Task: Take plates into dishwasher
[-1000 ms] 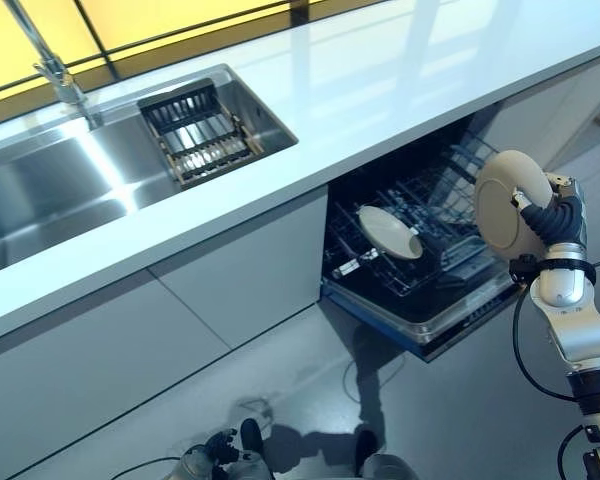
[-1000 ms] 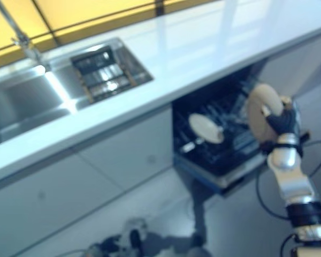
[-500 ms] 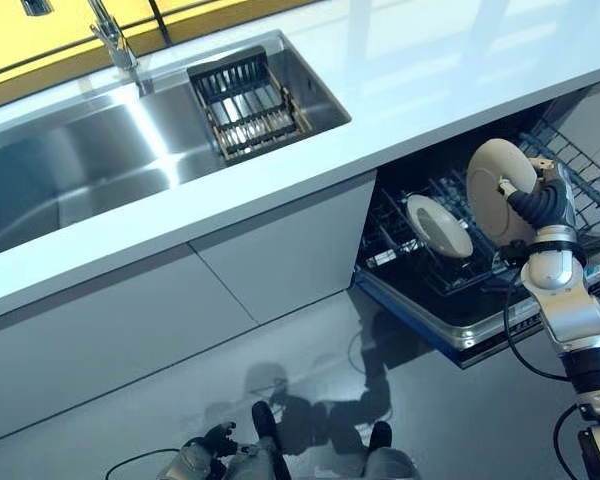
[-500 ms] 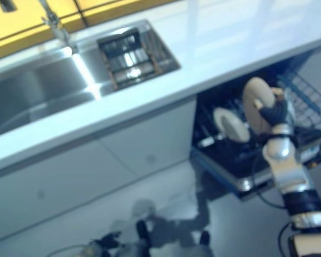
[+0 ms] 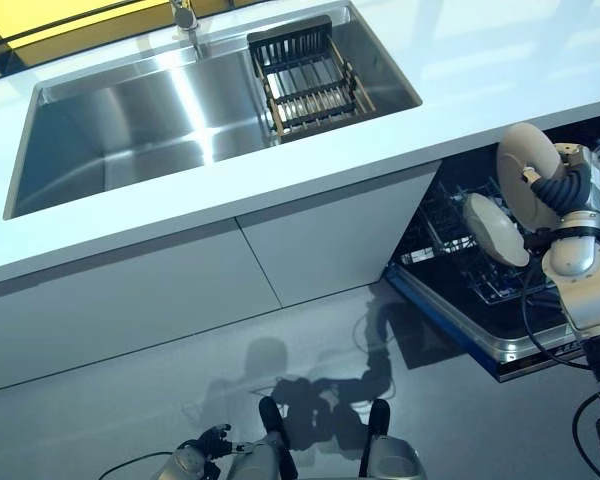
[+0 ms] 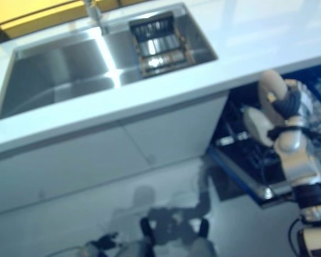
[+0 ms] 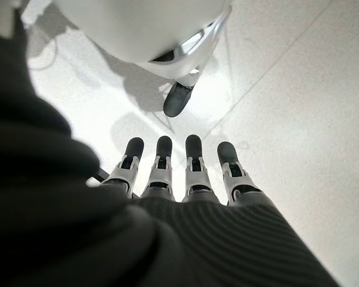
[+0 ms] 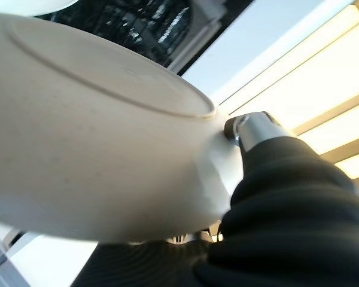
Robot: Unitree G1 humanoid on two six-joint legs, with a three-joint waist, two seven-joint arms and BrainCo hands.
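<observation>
1. Right hand [image 5: 568, 190] is raised at the right of the scene, over the open dishwasher [image 5: 500, 345]. Its fingers and thumb are clamped on the rim of a cream plate [image 5: 526, 173], which stands on edge, nearly upright, with its underside turned toward the wrist.
2. Right wrist view: the plate's underside [image 8: 90, 125] fills most of the frame, foot ring visible; the thumb [image 8: 251, 127] presses on the rim beside the dark ribbed cover. The dark rack shows past the plate's far edge.
3. The held plate hangs above the lower rack [image 5: 480, 270], clear of the wires as far as can be judged. It sits just right of, and a little above, a second plate.
4. The second plate [image 5: 496, 229] is already in the rack, tilted on edge among the tines, pale face showing to the left.
5. The dishwasher sits under the white countertop [image 5: 460, 90], its rack pulled out toward the near side over the grey floor [image 5: 180, 380].
6. Far left on the countertop: steel sink [image 5: 130, 130] with a faucet [image 5: 185, 18] at its far edge. A dark wire drainer basket [image 5: 305, 75] sits in the sink's right end.
7. Left hand [image 7: 179, 173] hangs low at the near edge of the scene, over the floor, fingers straight and relaxed, holding nothing.
</observation>
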